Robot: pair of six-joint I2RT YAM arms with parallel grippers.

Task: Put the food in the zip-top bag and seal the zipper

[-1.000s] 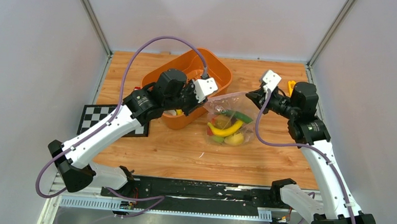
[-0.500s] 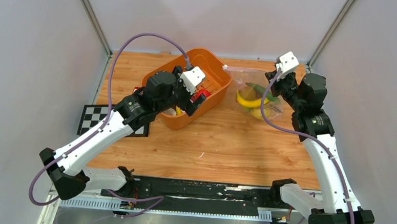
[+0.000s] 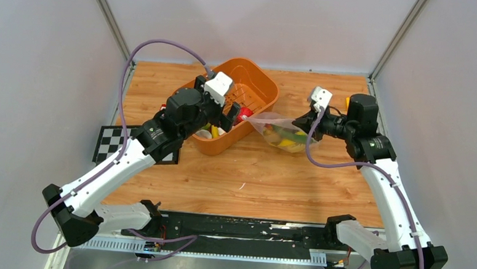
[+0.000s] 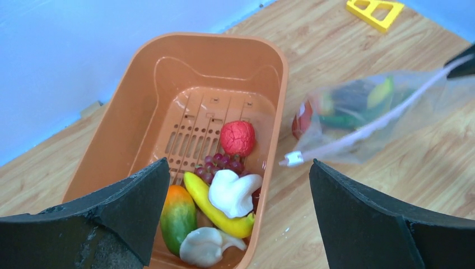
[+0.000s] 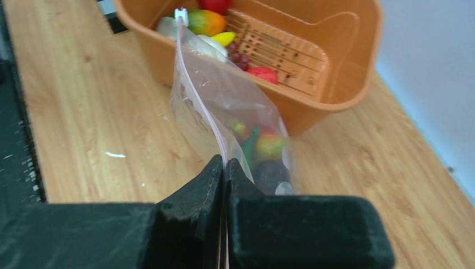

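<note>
My right gripper (image 3: 298, 120) (image 5: 224, 166) is shut on the right end of the zipper (image 5: 197, 95) of the clear zip-top bag (image 3: 282, 134), which hangs from it with several toy foods inside (image 5: 263, 147). The bag's white slider end (image 4: 287, 159) points at the orange basket (image 3: 260, 83). My left gripper (image 3: 232, 117) (image 4: 235, 218) is open and empty above the basket's near end. In the basket (image 4: 140, 112) lie a red fruit (image 4: 237, 138), grapes (image 4: 218, 164), a white mushroom (image 4: 232, 192), a banana (image 4: 215, 204), a mango (image 4: 177, 219) and another pale piece (image 4: 204, 246).
A black-and-white checkerboard (image 3: 113, 141) lies at the table's left edge under the left arm. A yellow flat piece (image 4: 382, 11) lies on the wood at the far right, behind the right arm. Grey walls stand close on three sides.
My right gripper swung the bag to the far right, then back left and down, so the bag now hangs next to the basket. My left gripper moved farther out over the basket.
</note>
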